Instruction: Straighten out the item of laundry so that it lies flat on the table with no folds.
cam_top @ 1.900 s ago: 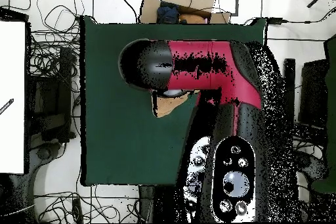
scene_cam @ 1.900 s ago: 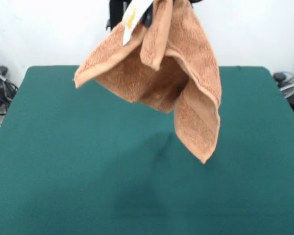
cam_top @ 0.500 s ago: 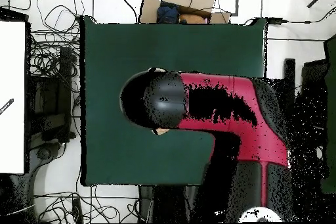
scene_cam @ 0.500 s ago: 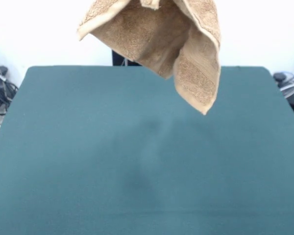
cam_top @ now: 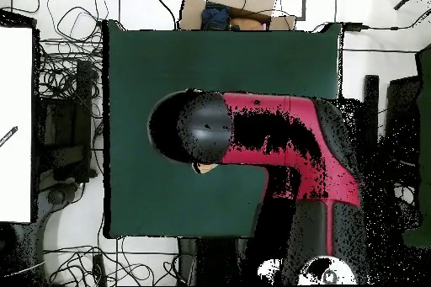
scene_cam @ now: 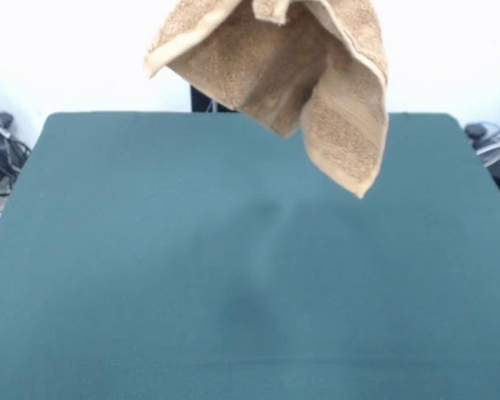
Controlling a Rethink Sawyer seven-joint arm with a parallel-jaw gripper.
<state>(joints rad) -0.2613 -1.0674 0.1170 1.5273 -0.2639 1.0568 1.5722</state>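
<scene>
The orange-tan towel [scene_cam: 275,75] hangs bunched in the air above the far middle of the green table [scene_cam: 150,292]. Its top runs out of the front view. One corner hangs lowest at the right and another sticks out to the left. The woven band shows on the right flap, and no tags show. The gripper itself is hidden, above the picture's top in the front view and under the arm's black head [cam_top: 192,128] in the overhead view. There only a small tan bit of towel [cam_top: 204,168] peeks out below the head. The towel does not touch the table.
The red arm [cam_top: 286,140] reaches over the table [cam_top: 143,65] from the bottom right in the overhead view. A cardboard box [cam_top: 240,2] sits beyond the table's top edge. Cables [cam_top: 63,73] and a white panel [cam_top: 15,124] lie off its left side.
The towel has risen since the earliest frame, its tags and the gripper leaving the top of the front view. In the last half second it has shifted slightly right.
</scene>
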